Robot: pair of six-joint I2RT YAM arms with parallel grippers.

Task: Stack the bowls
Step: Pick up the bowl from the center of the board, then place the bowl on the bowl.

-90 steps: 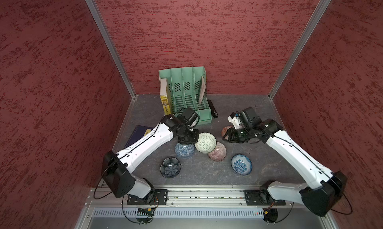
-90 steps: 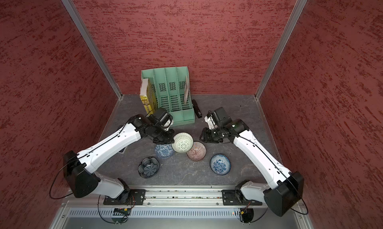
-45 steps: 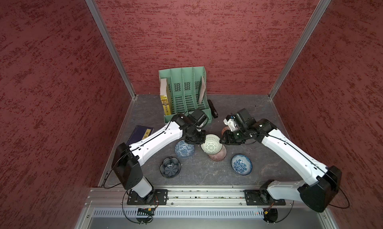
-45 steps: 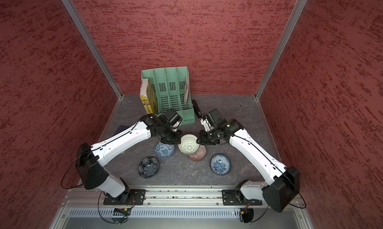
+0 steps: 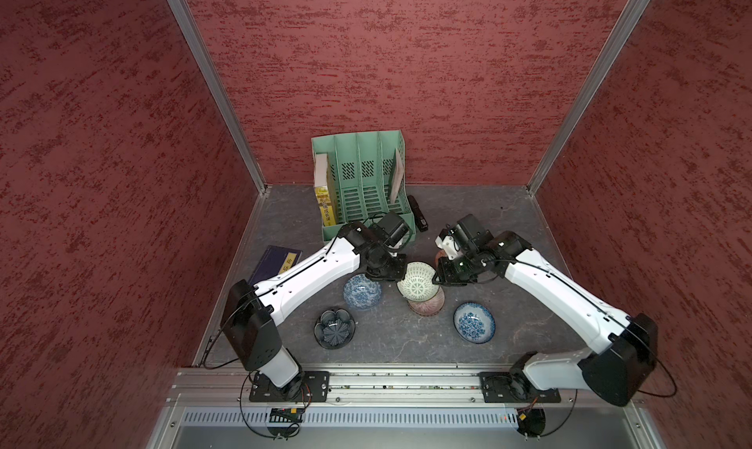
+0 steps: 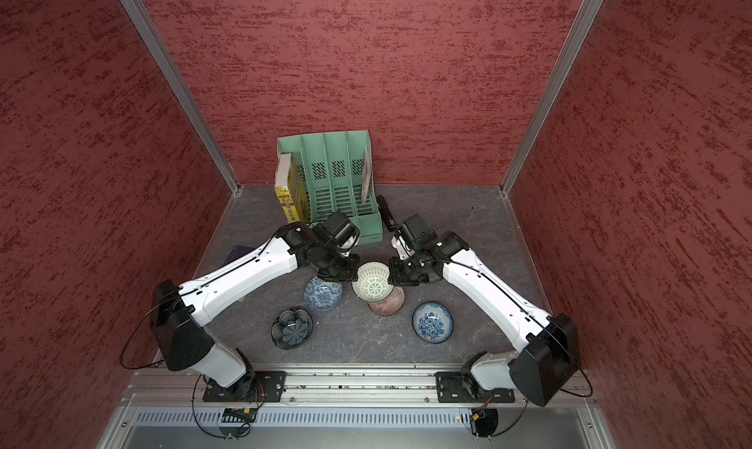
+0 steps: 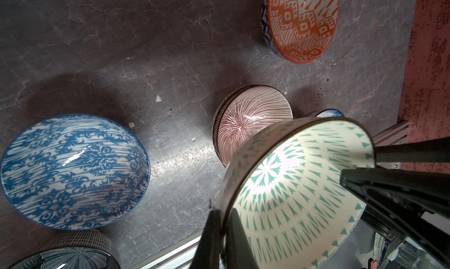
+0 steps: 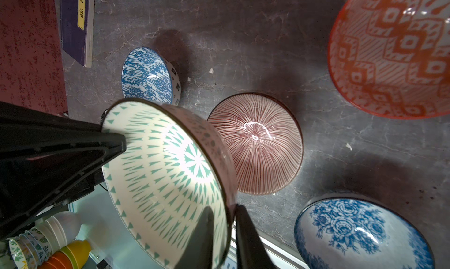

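Left wrist, cream bowl (image 7: 292, 194), green darts, dark rim

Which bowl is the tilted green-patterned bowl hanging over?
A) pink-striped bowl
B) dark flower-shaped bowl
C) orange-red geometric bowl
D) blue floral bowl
A: in both top views the green-patterned bowl overlaps the pink-striped bowl, and the right wrist view shows its tilted rim covering one side of that bowl.
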